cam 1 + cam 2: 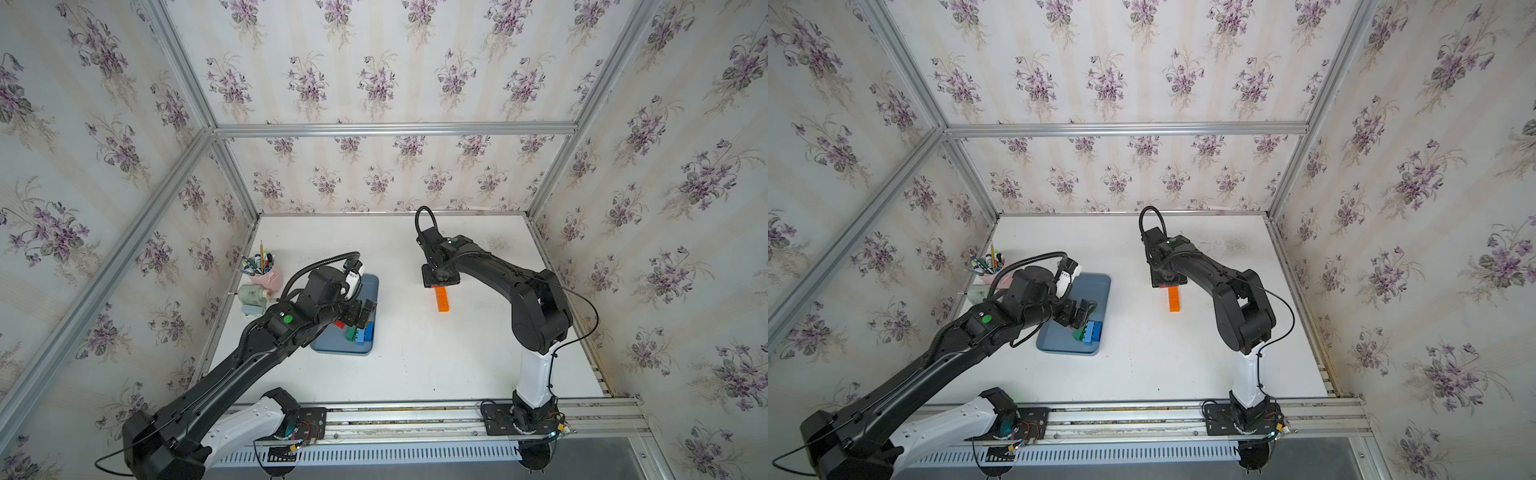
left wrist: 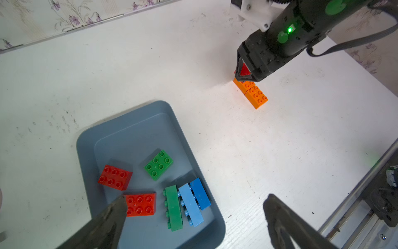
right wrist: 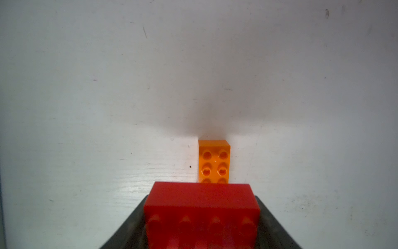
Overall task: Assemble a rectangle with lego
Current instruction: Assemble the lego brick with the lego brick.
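The right arm [image 1: 503, 272] is mid-placement. Its jaws are clamped on a red brick [image 3: 201, 200], held low over the far end of the orange bricks [image 2: 252, 92], which lie end to end on the counter [image 1: 415, 365]. I cannot tell whether red touches orange. Next, I'd say, the brick needs squaring with that row and pressing home before release. The arm reaches forward, wrist pointing down. The left arm [image 1: 257, 345] hovers over the tray [image 2: 86, 138], its jaws wide apart and empty above the loose bricks [image 2: 158, 165].
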You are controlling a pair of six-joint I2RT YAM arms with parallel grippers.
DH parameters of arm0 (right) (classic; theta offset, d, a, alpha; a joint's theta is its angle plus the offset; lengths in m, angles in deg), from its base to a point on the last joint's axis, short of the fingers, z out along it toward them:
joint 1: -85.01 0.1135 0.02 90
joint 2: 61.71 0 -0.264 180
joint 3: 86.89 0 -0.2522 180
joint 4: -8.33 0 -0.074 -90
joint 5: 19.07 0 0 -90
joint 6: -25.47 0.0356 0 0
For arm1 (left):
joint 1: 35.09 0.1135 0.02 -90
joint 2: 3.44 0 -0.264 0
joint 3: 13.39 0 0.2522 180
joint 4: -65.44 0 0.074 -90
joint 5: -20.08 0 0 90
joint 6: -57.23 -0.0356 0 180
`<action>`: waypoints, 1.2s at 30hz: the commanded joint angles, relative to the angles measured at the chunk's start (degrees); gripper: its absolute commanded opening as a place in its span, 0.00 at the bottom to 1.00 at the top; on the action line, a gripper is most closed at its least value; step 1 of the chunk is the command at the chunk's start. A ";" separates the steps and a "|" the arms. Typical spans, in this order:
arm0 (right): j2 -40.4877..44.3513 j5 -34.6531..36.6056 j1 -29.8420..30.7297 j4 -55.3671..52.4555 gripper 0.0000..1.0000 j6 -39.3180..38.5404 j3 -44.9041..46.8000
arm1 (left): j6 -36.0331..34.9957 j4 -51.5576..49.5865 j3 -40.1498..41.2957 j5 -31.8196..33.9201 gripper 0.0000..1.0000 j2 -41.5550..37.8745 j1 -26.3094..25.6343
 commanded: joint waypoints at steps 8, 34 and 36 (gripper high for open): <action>-3.13 -1.93 -2.85 -1.66 0.57 0.28 -0.62 | -0.96 5.18 1.46 -2.60 1.00 1.70 -0.15; -4.92 -5.16 -3.51 -0.64 0.56 0.08 -0.06 | -0.80 4.22 0.89 -2.45 1.00 2.68 -0.10; -5.02 -5.02 -3.46 -0.59 0.56 0.06 -0.15 | -0.78 4.31 0.81 -2.43 1.00 2.76 -0.15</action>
